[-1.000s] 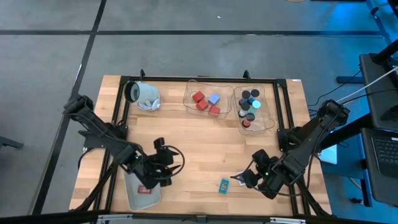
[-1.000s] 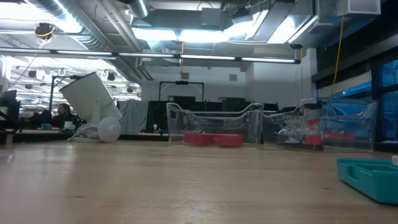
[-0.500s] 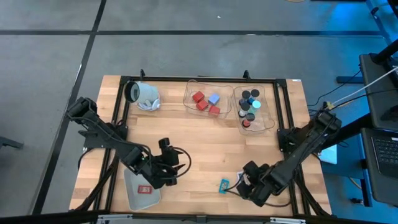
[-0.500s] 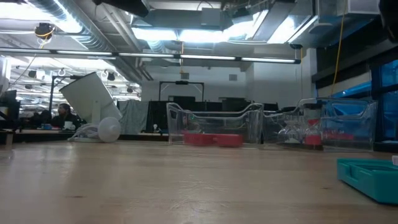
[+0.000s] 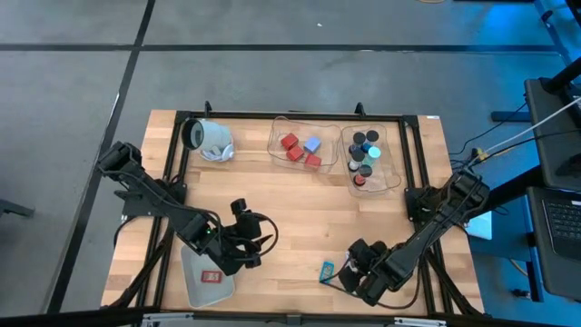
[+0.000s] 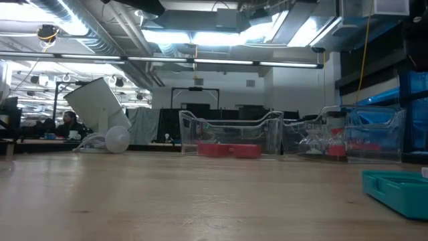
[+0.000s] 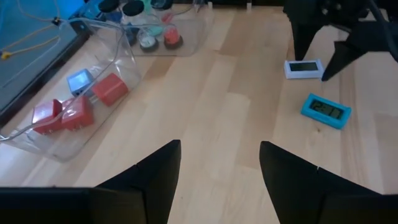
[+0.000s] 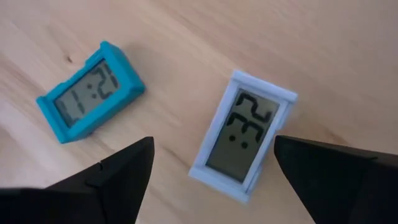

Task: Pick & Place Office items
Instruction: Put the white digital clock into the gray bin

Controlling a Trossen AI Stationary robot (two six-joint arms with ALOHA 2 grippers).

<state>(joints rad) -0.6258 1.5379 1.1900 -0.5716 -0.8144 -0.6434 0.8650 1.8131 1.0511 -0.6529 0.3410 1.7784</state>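
Observation:
Two small digital clocks lie face up on the wood near the table's near edge: a teal one (image 8: 90,93) (image 5: 325,270) and a white one (image 8: 242,143). My right gripper (image 8: 211,186) (image 5: 349,268) hangs open just above the white clock, a finger on either side, touching nothing. It hides that clock in the high view. The left wrist view shows both the white clock (image 7: 303,67) and the teal clock (image 7: 326,112). My left gripper (image 7: 217,180) (image 5: 245,241) stands open and empty beside a grey-white bin (image 5: 192,289), in which a red digital clock lies.
At the far side, one clear bin (image 5: 275,145) holds red and pale blue blocks and another (image 5: 392,177) holds stubby cylinders. A large white cylinder (image 5: 211,139) lies at the far left. Bare wood lies between the arms. A black frame (image 5: 413,163) runs along the table's edges.
My right gripper has come down and toward the table's near edge, over the white clock next to the teal one, staying open. My left gripper has shifted a little toward the table's right. The clocks have not moved.

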